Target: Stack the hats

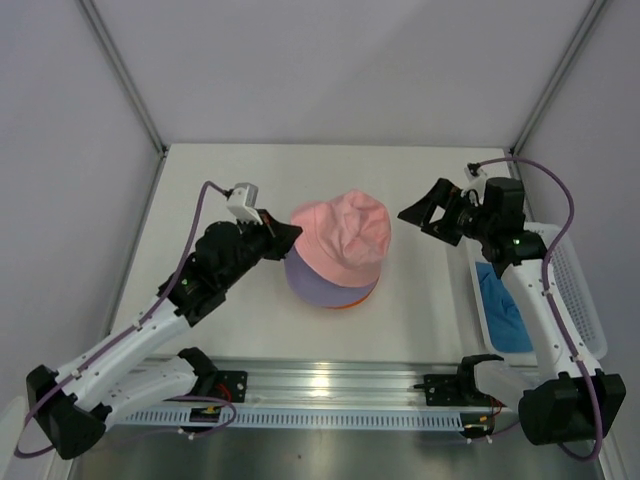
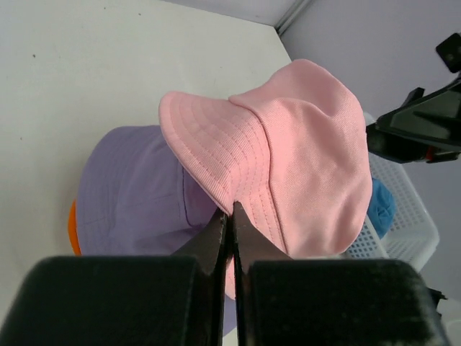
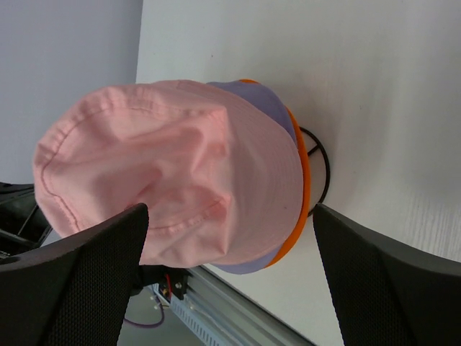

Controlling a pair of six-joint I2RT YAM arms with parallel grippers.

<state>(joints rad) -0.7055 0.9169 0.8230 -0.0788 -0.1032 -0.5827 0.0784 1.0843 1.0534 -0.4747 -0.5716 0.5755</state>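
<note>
Pink hat (image 1: 340, 233), held above purple hat (image 1: 312, 285) and orange hat (image 1: 347, 303) at mid-table, brim pinched by left gripper (image 2: 232, 216); blue hat (image 1: 503, 310) in white basket (image 1: 582, 300), right; right gripper (image 1: 425, 210) jaws spread, holding nothing.

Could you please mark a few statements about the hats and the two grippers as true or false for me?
1. The pink hat is held above the purple hat. True.
2. The blue hat is on the stack. False: it lies in the white basket.
3. The left gripper has its jaws shut on the pink hat's brim. True.
4. The right gripper holds the orange hat. False: its jaws are open and empty, and the orange hat sits at the bottom of the stack.
</note>
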